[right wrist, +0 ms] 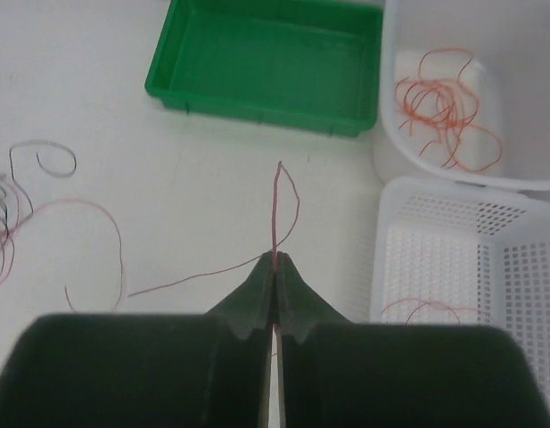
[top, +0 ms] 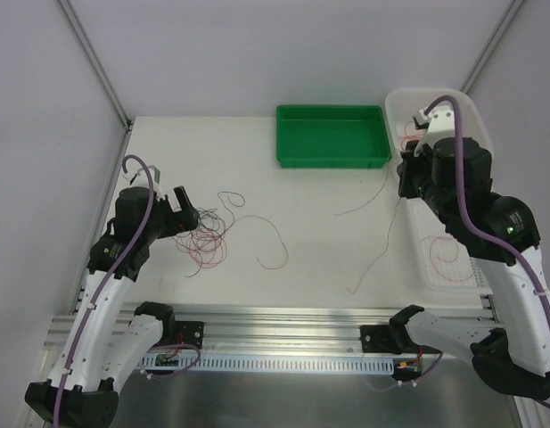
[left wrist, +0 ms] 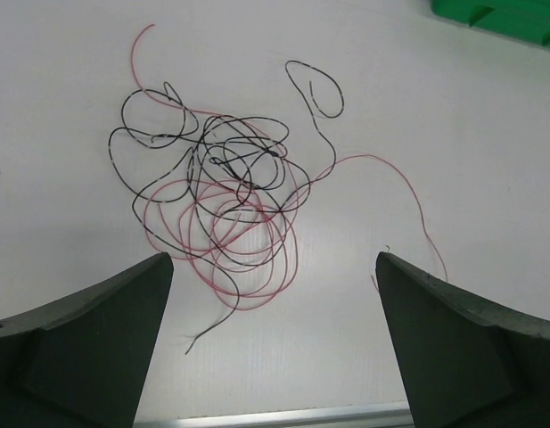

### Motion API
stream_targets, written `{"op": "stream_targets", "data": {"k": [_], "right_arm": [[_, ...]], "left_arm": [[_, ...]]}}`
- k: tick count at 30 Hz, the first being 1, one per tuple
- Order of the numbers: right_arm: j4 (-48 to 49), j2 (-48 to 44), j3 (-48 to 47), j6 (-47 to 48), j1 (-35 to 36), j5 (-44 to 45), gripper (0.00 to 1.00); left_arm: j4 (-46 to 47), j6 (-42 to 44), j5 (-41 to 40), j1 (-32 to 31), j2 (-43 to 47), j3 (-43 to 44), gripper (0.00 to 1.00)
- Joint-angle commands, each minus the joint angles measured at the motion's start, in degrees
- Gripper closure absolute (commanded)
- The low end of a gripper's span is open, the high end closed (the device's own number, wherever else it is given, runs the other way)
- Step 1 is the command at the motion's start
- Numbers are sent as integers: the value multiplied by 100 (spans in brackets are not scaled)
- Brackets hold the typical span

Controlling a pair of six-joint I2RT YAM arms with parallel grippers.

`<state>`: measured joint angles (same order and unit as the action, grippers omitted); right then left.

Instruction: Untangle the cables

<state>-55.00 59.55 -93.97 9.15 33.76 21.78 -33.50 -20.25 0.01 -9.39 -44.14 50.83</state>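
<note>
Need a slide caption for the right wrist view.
Right gripper shut on one red cable; green tray and white bin of orange cables beyond.

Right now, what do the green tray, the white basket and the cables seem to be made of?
The green tray: likely moulded plastic, even colour, slight sheen. The white basket: probably plastic, regular grid of holes. The cables: thin wire, apparently red or black insulation; core not visible.

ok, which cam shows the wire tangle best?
Left wrist: the tangle fills the centre, red and black strands distinct. Top view shows it small and far; right wrist catches only its edge at the frame's left.
</note>
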Motion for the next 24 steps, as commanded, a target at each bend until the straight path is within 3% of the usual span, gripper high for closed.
{"op": "stream_targets", "data": {"k": [1, 8, 11, 12, 15, 17, 20, 24], "right_arm": [[200, 83, -884, 245, -255, 502, 99], [1025, 119, -1932, 1253, -300, 1810, 99], [2069, -92, -1503, 2148, -317, 2794, 99], [2934, -293, -1040, 2501, -335, 3266, 99], [4299, -549, -571, 3513, -431, 3798, 99], [4620, -576, -368, 3812, -545, 3877, 99], [4587, -541, -148, 3718, -853, 3755, 99], [3930, -585, 527, 2571, -1763, 3229, 99]], "left_arm": [[-210, 303, -624, -10, 256, -528, 1], [-122, 337, -581, -2, 318, -723, 1], [-122, 355, -616, -10, 344, -767, 1], [-122, 355, -642, -10, 345, -776, 1], [-122, 355, -686, -10, 362, -794, 1], [-131, 355, -660, -10, 345, -794, 1], [-122, 373, -616, -10, 336, -794, 1], [-131, 373, -634, -10, 371, -803, 1]]}}
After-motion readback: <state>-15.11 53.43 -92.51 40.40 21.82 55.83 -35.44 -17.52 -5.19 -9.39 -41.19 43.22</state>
